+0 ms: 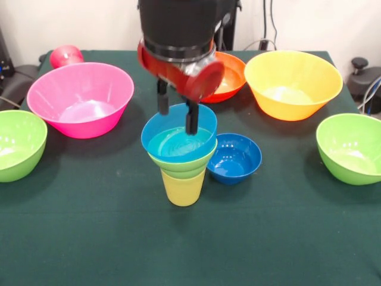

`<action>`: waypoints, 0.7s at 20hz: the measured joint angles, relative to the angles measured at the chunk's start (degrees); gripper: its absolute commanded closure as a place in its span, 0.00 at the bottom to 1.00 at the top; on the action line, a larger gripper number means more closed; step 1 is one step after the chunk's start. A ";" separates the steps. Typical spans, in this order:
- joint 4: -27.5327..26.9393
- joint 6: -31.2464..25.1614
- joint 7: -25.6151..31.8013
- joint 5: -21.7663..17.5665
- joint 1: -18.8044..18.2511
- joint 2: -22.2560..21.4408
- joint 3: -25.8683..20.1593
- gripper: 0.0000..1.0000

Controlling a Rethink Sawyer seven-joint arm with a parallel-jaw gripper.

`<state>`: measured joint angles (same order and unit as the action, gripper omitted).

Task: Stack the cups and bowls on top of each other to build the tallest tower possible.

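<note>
In the middle of the table stands the tower: a pale yellow cup at the base, a lime green bowl nested in it, and a light blue bowl on top. My gripper hangs over the light blue bowl's far rim, open. One finger is outside the rim and the other reaches down inside the bowl. A dark blue bowl sits on the cloth, touching the tower's right side. A red cup lies at the far left corner.
A large pink bowl sits at the left and an orange-red bowl behind the arm. A big yellow-orange bowl is at the right. Lime green bowls stand at the left edge and right edge. The green tablecloth covers the near side.
</note>
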<state>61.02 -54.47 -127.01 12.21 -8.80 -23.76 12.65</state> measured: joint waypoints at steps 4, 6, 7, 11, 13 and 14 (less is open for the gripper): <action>4.39 0.01 0.00 -0.04 1.33 -3.67 0.25 0.00; 6.61 0.01 0.00 -0.06 2.01 -5.34 0.25 0.00; 7.45 0.01 0.00 -0.07 2.24 -5.93 0.25 0.00; 11.50 0.00 0.00 -0.06 3.18 -8.39 0.25 0.00; 13.81 0.01 0.00 -0.07 3.57 -9.52 0.24 0.00; 15.01 0.01 0.00 -0.07 3.78 -10.09 0.25 0.00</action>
<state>76.04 -54.46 -127.01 12.14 -5.02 -33.84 12.89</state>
